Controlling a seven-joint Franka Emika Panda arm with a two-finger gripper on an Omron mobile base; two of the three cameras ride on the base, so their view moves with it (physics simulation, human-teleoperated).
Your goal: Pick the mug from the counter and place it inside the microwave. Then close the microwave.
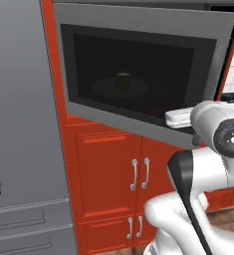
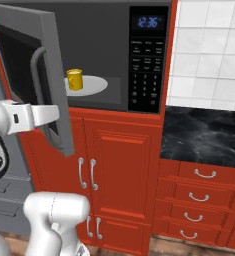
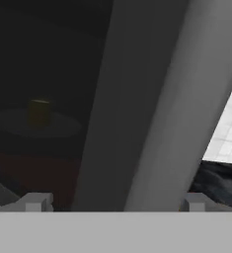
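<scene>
One mug [image 1: 122,79] dim behind door [image 1: 138,74]

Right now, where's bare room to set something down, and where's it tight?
Free: the counter, a bare black slab right of the microwave, under the white tiles. Also the turntable right of the mug. Tight: the half-open door, with the open gripper right at its edge.

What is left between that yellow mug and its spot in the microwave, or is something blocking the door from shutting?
Nothing stands between them: the mug already sits on the white plate inside the microwave. Its door hangs partly open, and the open tool is right at the door's edge. Nothing visible blocks the door's swing shut.
</scene>
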